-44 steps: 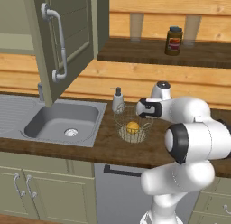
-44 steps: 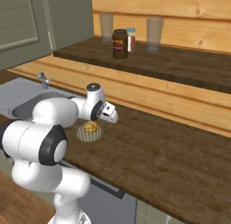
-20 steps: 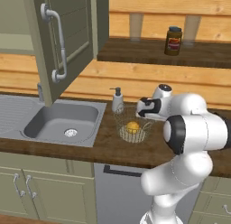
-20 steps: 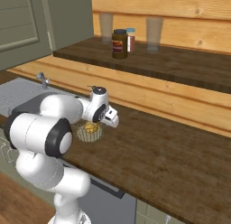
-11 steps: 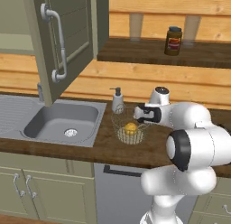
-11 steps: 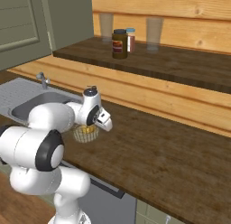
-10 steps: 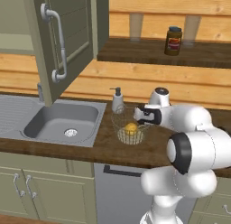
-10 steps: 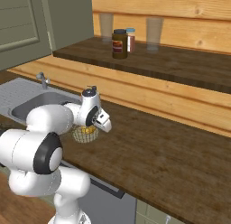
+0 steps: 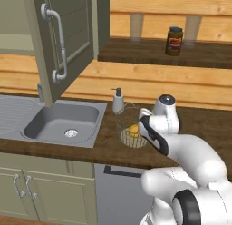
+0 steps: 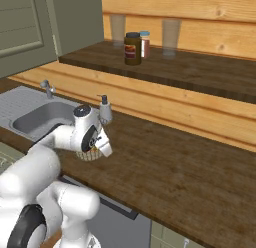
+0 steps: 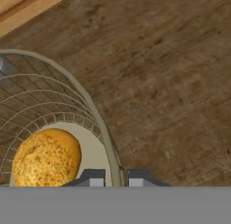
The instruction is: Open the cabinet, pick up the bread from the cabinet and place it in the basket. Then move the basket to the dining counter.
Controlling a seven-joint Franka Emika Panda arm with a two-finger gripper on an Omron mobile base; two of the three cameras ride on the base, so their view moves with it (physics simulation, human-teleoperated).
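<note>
this is a kitchen. there is a grey sink (image 9: 63, 122) with a tap (image 10: 47, 87) set in a dark wood worktop (image 10: 165, 177). a soap bottle (image 9: 118, 100) stands just beside the sink. a green-grey cabinet (image 9: 68, 38) hangs on the wall, its door open, with a long curved handle (image 9: 58, 42). smaller cupboards (image 9: 41, 190) sit under the worktop. a shelf (image 10: 200, 72) holds a brown jar (image 10: 132, 48) and two glasses (image 10: 170, 36). the wall is made of light wood planks (image 9: 181, 85)
</note>
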